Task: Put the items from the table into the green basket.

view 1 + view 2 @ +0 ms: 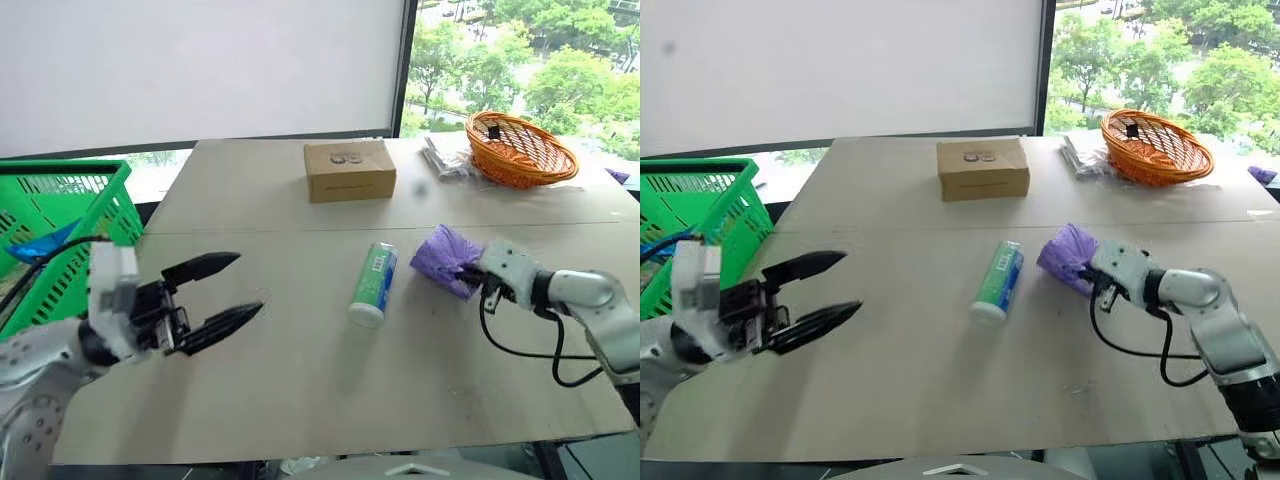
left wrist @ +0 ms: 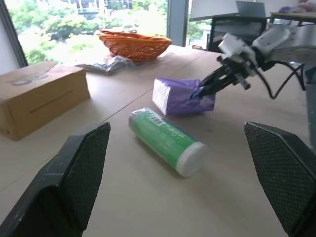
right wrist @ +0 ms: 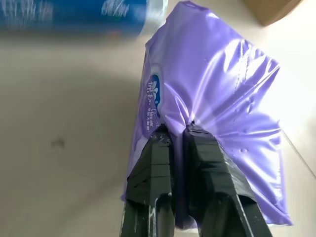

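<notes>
A soft purple wrapped pack (image 1: pixel 443 257) lies right of centre on the pale table (image 1: pixel 300 390). My right gripper (image 3: pixel 177 129) is shut on a pinch of its wrapper from the right side. The pack's lower edge still looks to be on the tabletop. Just left of the pack, a green-and-white bottle (image 1: pixel 373 283) with a white cap lies on its side. My left gripper (image 1: pixel 250 283) hovers open and holding nothing over the table's left part, pointing toward the bottle. The green basket (image 1: pixel 60 230) stands off the table's left edge, behind that arm.
A brown cardboard box (image 1: pixel 349 170) sits at the back centre. An orange wicker basket (image 1: pixel 520 148) and a crumpled clear packet (image 1: pixel 445 158) lie at the back right. Something blue (image 1: pixel 40 245) lies inside the green basket. A seam (image 1: pixel 300 228) crosses the table.
</notes>
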Action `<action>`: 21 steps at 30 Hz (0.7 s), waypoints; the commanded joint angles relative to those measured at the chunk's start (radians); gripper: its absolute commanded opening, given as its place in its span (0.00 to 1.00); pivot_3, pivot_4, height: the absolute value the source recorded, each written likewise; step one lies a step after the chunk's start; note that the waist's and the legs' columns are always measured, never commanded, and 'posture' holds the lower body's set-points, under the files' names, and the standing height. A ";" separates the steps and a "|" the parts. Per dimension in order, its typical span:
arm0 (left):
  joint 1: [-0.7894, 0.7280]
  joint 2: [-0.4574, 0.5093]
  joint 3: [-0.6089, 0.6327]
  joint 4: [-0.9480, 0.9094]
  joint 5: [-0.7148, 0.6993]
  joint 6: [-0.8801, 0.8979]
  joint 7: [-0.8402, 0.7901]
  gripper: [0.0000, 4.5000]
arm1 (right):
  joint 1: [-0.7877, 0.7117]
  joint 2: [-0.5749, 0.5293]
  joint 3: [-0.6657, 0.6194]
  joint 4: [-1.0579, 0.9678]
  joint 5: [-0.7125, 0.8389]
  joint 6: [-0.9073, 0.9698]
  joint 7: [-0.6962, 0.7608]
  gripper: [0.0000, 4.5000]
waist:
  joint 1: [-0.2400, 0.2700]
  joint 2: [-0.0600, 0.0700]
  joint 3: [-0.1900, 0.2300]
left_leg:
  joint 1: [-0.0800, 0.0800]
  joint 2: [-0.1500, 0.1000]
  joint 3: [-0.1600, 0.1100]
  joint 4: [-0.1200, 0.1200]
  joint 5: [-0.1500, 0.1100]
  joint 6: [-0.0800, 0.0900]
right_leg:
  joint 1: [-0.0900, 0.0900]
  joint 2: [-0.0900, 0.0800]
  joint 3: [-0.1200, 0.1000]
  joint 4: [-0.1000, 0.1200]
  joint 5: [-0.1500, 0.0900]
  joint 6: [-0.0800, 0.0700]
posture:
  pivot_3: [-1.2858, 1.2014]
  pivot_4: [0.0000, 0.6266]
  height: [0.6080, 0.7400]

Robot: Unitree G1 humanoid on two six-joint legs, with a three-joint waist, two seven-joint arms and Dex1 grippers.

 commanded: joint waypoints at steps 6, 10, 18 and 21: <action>-0.283 -0.173 -0.134 -0.001 -0.246 0.090 0.278 1.00 | -0.319 0.261 -0.205 -0.153 0.555 0.355 -0.083 0.00 | -0.012 0.001 0.000 | -0.003 0.001 -0.002 -0.001 0.000 -0.001 | -0.003 0.000 -0.001 0.000 0.005 -0.002 | 0.59 0.00 1.00; -0.378 -0.235 -0.176 0.024 -0.328 0.106 0.328 1.00 | -0.379 0.350 -0.230 -0.178 0.756 0.485 -0.146 0.00 | -0.009 0.000 0.000 | -0.005 -0.001 -0.003 -0.002 0.002 -0.004 | -0.004 -0.001 -0.001 0.000 0.005 -0.002 | 0.59 0.00 1.00; -0.443 -0.271 -0.210 0.068 -0.350 0.111 0.338 1.00 | -0.426 0.455 -0.244 -0.155 0.973 0.541 -0.247 0.00 | -0.020 0.000 0.000 | -0.004 -0.005 -0.002 -0.002 0.002 -0.004 | -0.004 -0.004 0.000 0.000 0.005 -0.002 | 0.59 0.00 1.00; -0.432 -0.272 -0.184 0.087 -0.376 0.106 0.334 1.00 | -0.417 0.445 -0.283 -0.124 1.129 0.582 -0.266 0.00 | -0.023 0.000 0.000 | -0.004 -0.004 -0.002 -0.002 0.002 -0.005 | -0.004 -0.003 0.000 0.000 0.005 -0.002 | 0.59 0.00 1.00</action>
